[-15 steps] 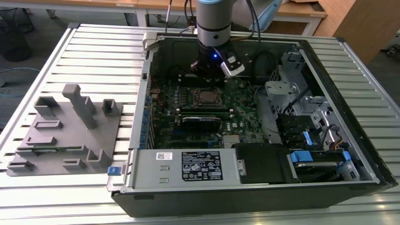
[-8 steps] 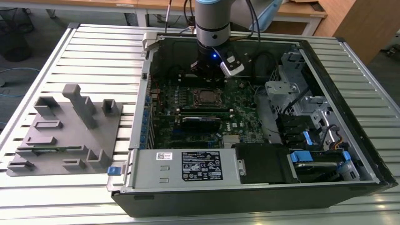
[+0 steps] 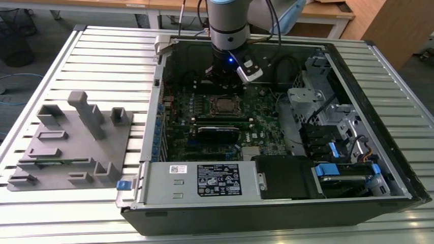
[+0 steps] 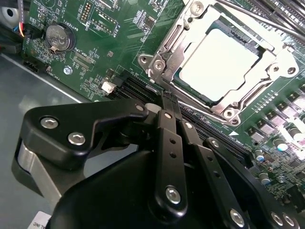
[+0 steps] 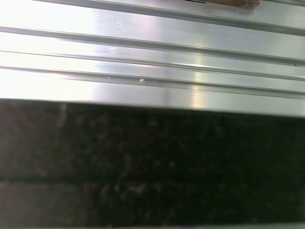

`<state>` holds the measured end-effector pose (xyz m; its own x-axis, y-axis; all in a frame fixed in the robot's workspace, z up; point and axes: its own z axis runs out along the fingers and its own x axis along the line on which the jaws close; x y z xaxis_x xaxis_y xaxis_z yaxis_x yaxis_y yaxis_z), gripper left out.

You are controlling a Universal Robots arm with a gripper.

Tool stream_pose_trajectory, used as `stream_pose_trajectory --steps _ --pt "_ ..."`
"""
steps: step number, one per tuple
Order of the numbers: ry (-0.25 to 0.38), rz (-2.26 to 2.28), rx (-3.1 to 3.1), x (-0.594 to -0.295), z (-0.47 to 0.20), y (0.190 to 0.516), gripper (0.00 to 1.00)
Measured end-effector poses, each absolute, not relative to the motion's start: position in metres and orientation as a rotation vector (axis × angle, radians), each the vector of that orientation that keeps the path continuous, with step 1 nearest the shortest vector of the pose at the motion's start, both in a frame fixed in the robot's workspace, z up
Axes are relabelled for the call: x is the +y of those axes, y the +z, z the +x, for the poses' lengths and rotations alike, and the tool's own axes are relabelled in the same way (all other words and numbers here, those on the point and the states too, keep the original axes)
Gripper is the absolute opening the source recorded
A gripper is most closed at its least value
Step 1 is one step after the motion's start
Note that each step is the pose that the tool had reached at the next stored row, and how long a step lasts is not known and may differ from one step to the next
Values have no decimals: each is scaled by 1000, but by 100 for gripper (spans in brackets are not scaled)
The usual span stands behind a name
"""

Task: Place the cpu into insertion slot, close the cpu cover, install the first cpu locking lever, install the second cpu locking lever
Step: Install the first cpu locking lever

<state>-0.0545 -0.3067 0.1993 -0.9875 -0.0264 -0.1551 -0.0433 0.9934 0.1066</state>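
Observation:
The cpu, a pale silver square, lies flat in the insertion slot of the green motherboard. The cpu cover, a metal frame with a square window, lies down around the chip. A thin metal lever rod runs along one side of the socket. In the second wrist view my gripper is shut with nothing between its black fingers, its tips just off a corner of the socket. In the exterior view the gripper hangs inside the case, just behind the socket.
The open computer case lies on a slatted aluminium table. The white-labelled power supply fills its near side, drive cages and cables the exterior view's right. A grey fixture stands on the table at the left. Black memory slots sit beside the socket.

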Motion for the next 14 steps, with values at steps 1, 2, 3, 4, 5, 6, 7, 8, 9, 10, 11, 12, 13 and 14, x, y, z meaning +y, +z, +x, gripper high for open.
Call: stream_pose_trajectory --steps 1,2,3,4,5,6,7,8,9,10,11,12,13,14 --pt "164 -52 2983 -307 -55 199 11" --pt "164 -53 2983 -307 -55 199 11" --pt "164 -53 2982 -307 -55 199 11" --pt "164 -53 2982 -307 -55 199 11" --pt "165 -52 2986 -307 -54 199 11" --pt "166 -51 3001 -307 -54 199 11" --pt "167 -50 3017 -307 -54 199 11" --pt "168 -49 3029 -307 -54 199 11" --pt "167 -49 3029 -307 -54 199 11" --pt "167 -49 3029 -307 -54 199 11" --pt "167 -49 3029 -307 -54 199 11" --pt "167 -49 3029 -307 -54 199 11" --pt "167 -48 3029 -307 -54 199 11" --pt "167 -41 3029 -307 -54 199 11"
